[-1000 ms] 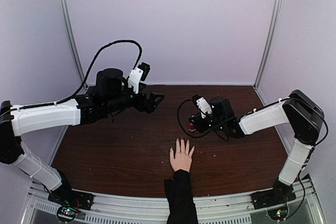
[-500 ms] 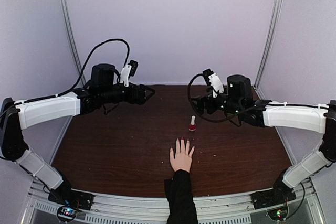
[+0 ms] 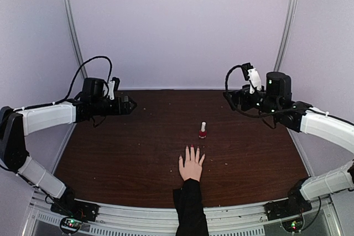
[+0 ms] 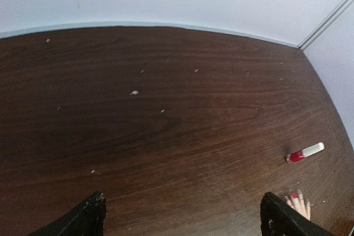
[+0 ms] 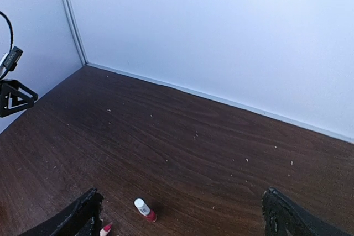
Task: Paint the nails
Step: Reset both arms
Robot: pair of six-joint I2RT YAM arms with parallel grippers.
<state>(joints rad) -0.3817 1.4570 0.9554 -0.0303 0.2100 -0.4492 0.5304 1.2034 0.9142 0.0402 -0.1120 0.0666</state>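
A pale hand in a black sleeve lies flat on the dark wooden table, fingers pointing to the back. Its nails look red; the left wrist view shows one red nail, the right wrist view another. A small red bottle with a white cap stands upright just beyond the fingertips, free of both arms. My left gripper hangs open at the back left, nothing between its fingers. At the back right my right gripper is open and empty too, its fingers wide.
White walls with metal corner posts close in the table on three sides. Small pale crumbs are scattered over the wood. The black sleeve crosses the near edge between the two arm bases.
My right gripper has opened, left the bottle standing on the table and drawn back to the right rear. The left arm has drawn back to the left. The hand has stayed put.
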